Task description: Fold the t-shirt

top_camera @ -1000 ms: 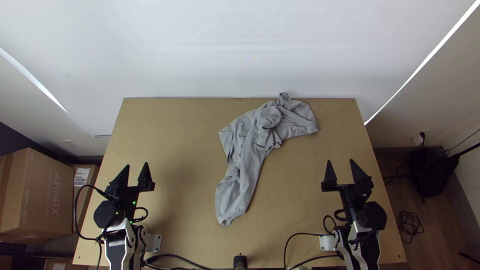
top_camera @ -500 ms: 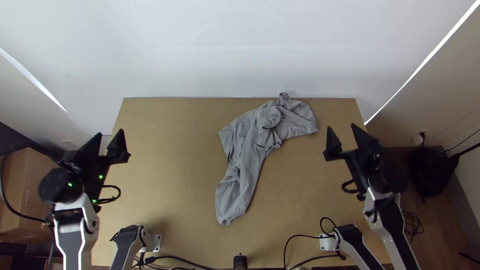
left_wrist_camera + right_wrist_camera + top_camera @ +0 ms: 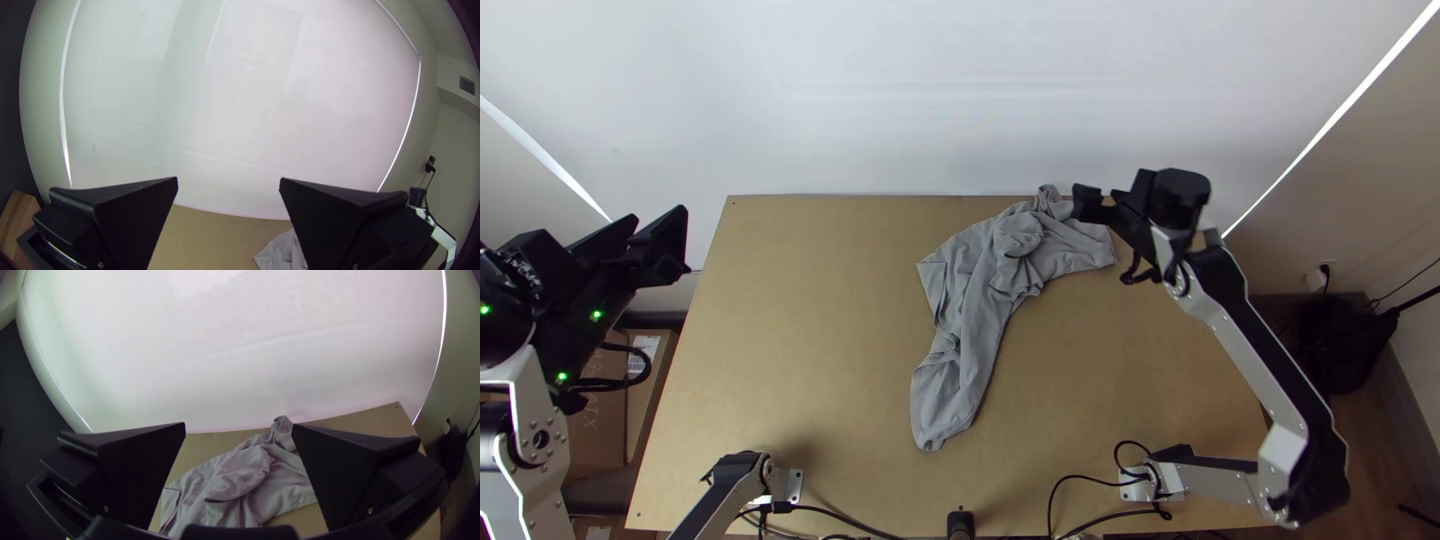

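- My left gripper (image 3: pixel 658 214): two wide, flat black fingers, spread well apart with nothing between them. In the top view it appears just outside the table's left side, pointing toward the far wall.
- My right gripper (image 3: pixel 1112 190): its black fingers are also spread wide and pinch nothing. From above, it appears at the far right part of the cloth, one fingertip overlapping it in the picture; I cannot tell whether they touch.
- Past my right fingers, in that wrist view, lies the t-shirt (image 3: pixel 240 475), grey and rumpled, part of it framed between them.
- Seen from above, the t-shirt is bunched and unfolded, right of the table's middle at the far side. A small peak of fabric reaches the far edge, one corner points right, and a long, narrow, creased length runs down toward the near side.
- Beneath it is a light wooden table (image 3: pixel 830 320).
- My right arm (image 3: pixel 1260 360) bends out past the table's right side, silver-grey with black joints.
- Black cables (image 3: pixel 845 518) curl along the near edge.
- Beyond the far edge stands a pale wall (image 3: pixel 960 100); cardboard boxes (image 3: pixel 598 430) sit at the left, a black bag (image 3: pixel 1345 340) on the floor at the right.
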`<state>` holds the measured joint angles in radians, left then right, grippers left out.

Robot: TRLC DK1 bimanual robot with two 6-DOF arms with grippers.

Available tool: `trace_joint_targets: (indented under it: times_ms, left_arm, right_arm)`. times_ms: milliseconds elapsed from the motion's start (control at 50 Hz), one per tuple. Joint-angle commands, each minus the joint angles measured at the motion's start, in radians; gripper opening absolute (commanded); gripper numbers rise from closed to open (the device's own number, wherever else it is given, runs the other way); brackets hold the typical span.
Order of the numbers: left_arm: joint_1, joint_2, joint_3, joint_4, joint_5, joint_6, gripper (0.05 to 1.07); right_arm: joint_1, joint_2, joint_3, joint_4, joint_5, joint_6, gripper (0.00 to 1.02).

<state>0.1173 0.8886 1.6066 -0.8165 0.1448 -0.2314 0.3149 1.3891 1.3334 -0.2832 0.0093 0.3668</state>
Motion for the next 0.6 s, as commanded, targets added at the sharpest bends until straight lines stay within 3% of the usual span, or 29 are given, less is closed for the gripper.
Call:
trace_joint_targets:
  times_ms: [0,340,520,580]
  left_arm:
    - [-0.007,-0.005,0.033,-0.062,-0.002,0.003,1.03]
    - [-0.022,0.007,0.056,-0.286,-0.001,0.021,1.03]
    - [-0.103,0.056,0.096,-0.475,0.029,0.023,1.02]
    - [-0.125,0.062,0.095,-0.513,0.044,0.023,1.02]
  right_arm:
    - [0.009,0.1,0.069,-0.019,-0.003,0.121,0.98]
    - [0.01,0.34,0.193,-0.063,-0.066,0.351,0.98]
    - [-0.023,0.53,0.343,-0.194,-0.224,0.561,0.97]
    - [-0.031,0.573,0.378,-0.209,-0.241,0.595,0.97]
